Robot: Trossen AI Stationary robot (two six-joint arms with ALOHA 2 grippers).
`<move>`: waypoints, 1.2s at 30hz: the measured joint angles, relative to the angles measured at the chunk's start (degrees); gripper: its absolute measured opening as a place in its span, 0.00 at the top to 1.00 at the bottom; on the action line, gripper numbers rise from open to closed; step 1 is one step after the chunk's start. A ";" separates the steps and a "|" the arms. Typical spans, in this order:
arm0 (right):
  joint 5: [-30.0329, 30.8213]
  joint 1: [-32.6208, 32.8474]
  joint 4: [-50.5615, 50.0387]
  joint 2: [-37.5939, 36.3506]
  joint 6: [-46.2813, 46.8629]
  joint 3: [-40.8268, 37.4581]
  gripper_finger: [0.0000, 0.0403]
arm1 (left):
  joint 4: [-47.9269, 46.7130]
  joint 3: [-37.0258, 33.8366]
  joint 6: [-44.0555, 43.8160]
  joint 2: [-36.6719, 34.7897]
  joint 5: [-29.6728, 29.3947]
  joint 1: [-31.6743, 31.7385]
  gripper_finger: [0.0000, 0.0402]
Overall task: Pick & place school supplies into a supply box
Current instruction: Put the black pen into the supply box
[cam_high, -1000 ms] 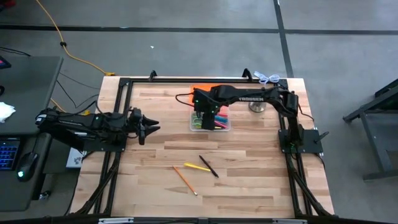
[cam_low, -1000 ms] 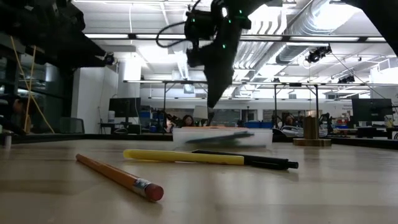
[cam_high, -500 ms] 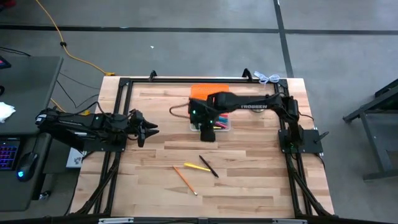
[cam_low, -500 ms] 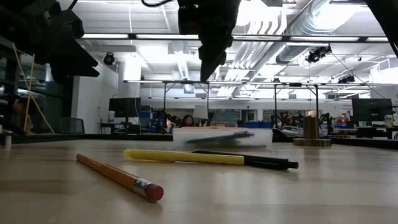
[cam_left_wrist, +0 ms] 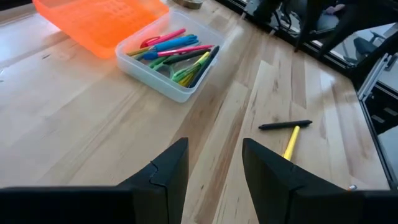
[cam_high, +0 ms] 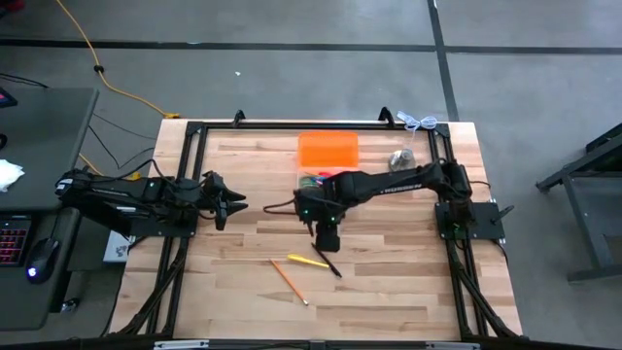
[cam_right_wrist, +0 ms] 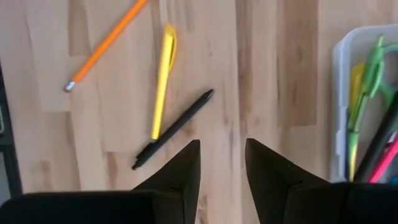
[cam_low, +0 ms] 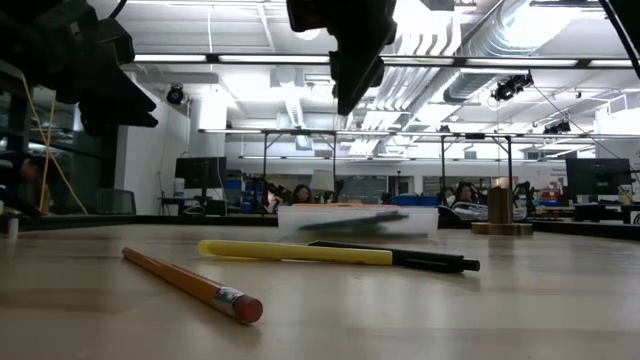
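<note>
The clear supply box (cam_high: pixel 313 181) sits on the table and holds several coloured pens and green-handled scissors (cam_left_wrist: pixel 171 62); its contents also show in the right wrist view (cam_right_wrist: pixel 367 106). The orange lid (cam_high: pixel 328 149) lies just beyond the box. A yellow pen (cam_right_wrist: pixel 161 87), a black pen (cam_right_wrist: pixel 174 129) and an orange pencil (cam_right_wrist: pixel 106 43) lie loose on the table nearer the near edge. My right gripper (cam_right_wrist: pixel 222 149) hangs open and empty above the table between the box and these pens (cam_high: pixel 328 236). My left gripper (cam_left_wrist: pixel 214 149) waits open at the table's left (cam_high: pixel 233 204).
A small silver bell-shaped object (cam_high: pixel 401 158) stands right of the lid, near the far edge. A black frame (cam_high: pixel 194 131) runs along the table's left, far and right edges. Bare wood lies around the loose pens (cam_high: pixel 389 282).
My right gripper has moved from above the supply box toward the table's near edge, uncovering the box and lid in the high view. It now hangs over the bare wood just beyond the black and yellow pens. The pens and pencil have stayed where they were.
</note>
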 joint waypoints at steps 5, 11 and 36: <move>0.01 2.39 0.21 0.00 3.06 0.00 0.74 | 0.00 0.00 0.00 -0.02 0.00 0.00 0.55; -1.63 5.35 -0.13 0.00 3.59 -0.02 0.75 | -0.29 0.00 0.02 -0.02 0.00 0.00 0.55; -0.34 5.73 16.39 0.09 25.53 -9.52 0.74 | -3.44 0.00 0.28 -0.02 -0.66 -0.01 0.55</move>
